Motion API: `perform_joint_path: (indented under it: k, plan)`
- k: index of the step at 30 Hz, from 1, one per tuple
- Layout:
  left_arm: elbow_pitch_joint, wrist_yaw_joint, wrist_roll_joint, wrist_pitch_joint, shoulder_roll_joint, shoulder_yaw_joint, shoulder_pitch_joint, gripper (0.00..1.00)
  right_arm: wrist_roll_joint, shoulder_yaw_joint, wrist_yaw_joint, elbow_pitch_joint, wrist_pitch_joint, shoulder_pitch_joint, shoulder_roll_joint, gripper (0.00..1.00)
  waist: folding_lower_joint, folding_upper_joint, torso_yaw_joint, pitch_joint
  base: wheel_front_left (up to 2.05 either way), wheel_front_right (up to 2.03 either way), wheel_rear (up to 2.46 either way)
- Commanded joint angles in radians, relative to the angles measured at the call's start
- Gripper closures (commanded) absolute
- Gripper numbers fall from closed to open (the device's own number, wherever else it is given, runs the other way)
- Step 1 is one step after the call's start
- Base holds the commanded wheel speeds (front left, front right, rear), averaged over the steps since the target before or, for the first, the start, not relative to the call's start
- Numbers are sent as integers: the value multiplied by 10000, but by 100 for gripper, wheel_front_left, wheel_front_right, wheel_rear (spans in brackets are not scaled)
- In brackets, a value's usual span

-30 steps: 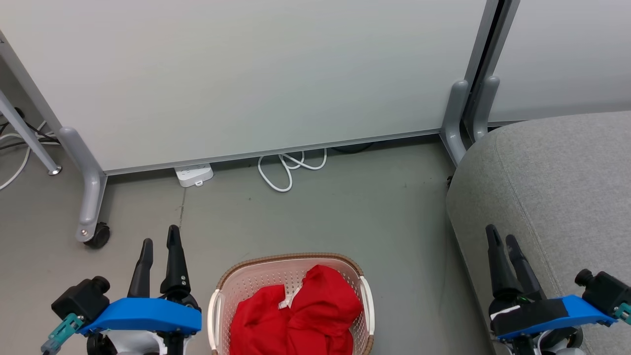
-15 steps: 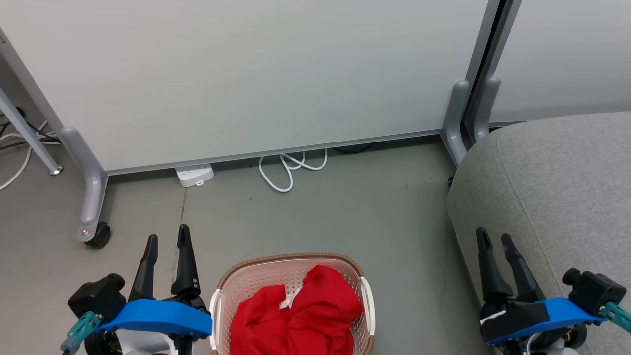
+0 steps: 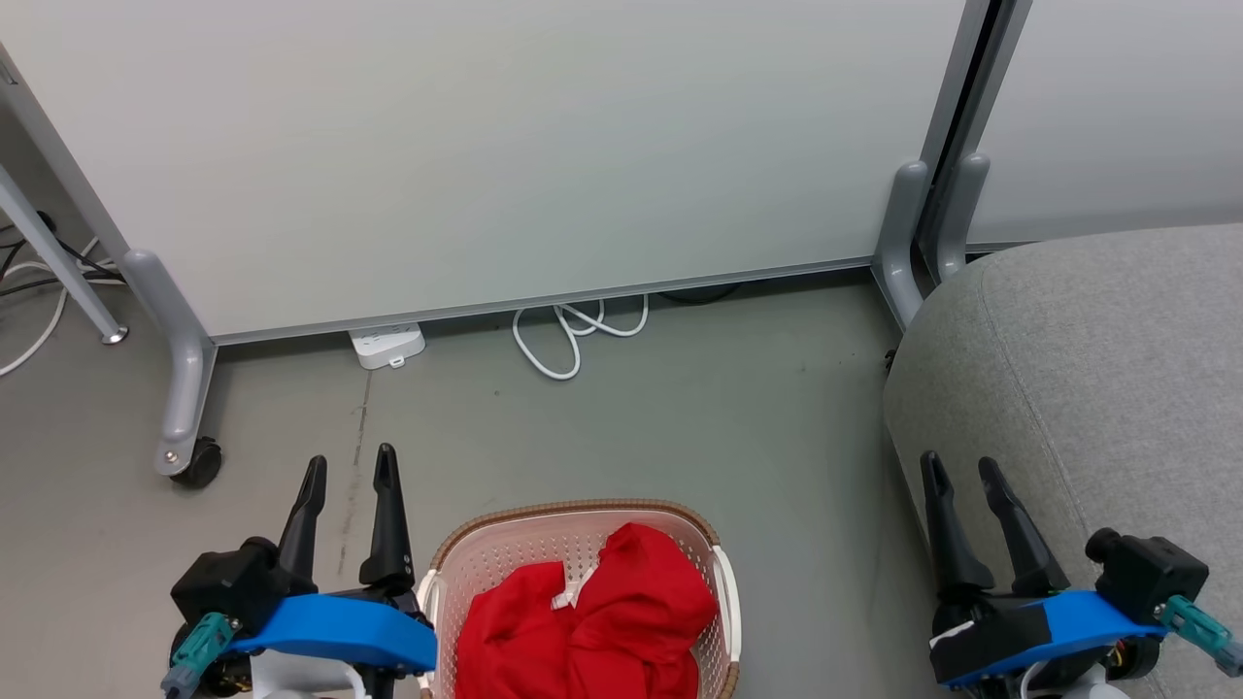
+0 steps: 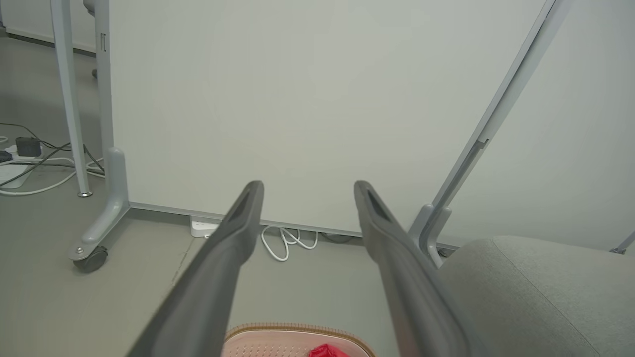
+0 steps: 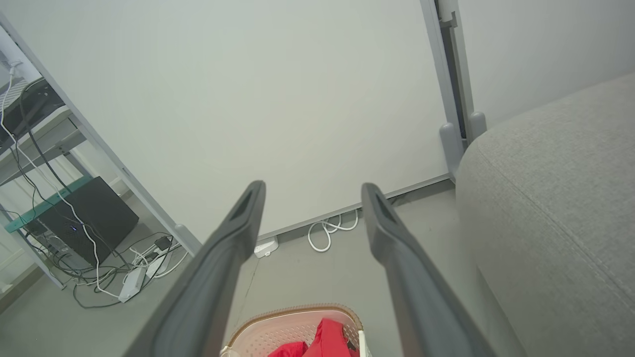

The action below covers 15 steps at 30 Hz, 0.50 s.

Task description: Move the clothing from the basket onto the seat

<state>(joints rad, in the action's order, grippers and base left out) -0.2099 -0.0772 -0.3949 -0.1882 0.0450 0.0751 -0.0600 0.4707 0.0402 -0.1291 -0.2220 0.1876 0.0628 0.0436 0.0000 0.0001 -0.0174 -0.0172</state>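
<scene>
Nearest, at the bottom edge of the head view: cream perforated basket point(image 3: 573, 507) with a brown woven-look rim, standing on grey floor point(image 3: 631, 427). Inside the basket, heaped and crumpled: bright red clothing point(image 3: 602, 621), a scrap of white trim near the middle of the heap, the highest fold toward the basket's right side. Judged soft, limp and light. Likely to sag, stretch out and trail when lifted, perhaps dragging a second garment along or catching on the basket's rim. No stiff part to grab, nothing fragile. Probably best pinched at the raised fold on top of the heap, deep enough to gather a thick bunch of cloth rather than a thin edge, then lifted straight up clear of the rim before any swing toward the seat. Just beside the basket's left side: left tool point(image 3: 351, 456), two long dark fingers spread apart, holding nothing, pointing away from the robot over the floor. Well to the right of the basket: right tool point(image 3: 959, 460), fingers likewise spread and holding nothing, by the edge of the seat point(image 3: 1097, 388) that faces the basket. Seat itself a big light grey upholstered cushion with rounded edges, none of the clothing on its visible part. Beyond the basket, across open floor: a looped white cable point(image 3: 563, 340) and a white power strip point(image 3: 386, 345) at the foot of a pale partition panel point(image 3: 486, 146). Beyond and to the basket's left, a grey leg point(image 3: 184, 388) ending in a black caster point(image 3: 199, 464).
</scene>
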Motion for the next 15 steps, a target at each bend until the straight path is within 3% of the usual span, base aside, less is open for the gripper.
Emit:
perform_joint_path:
  k: [1, 15]
  plan:
    - [37, 34, 253, -101, 60, 34, -159, 0, -254, 39, -20, 11, 111, 166, 80, 0, 0, -1, 1, 5, 0, 0, 0]
    - [-112, 55, 1426, -383, 63, 237, -110, 0, -1445, 124, -22, -308, 393, 177, 86, 0, 0, -1, -46, 52, 0, 0, 0]
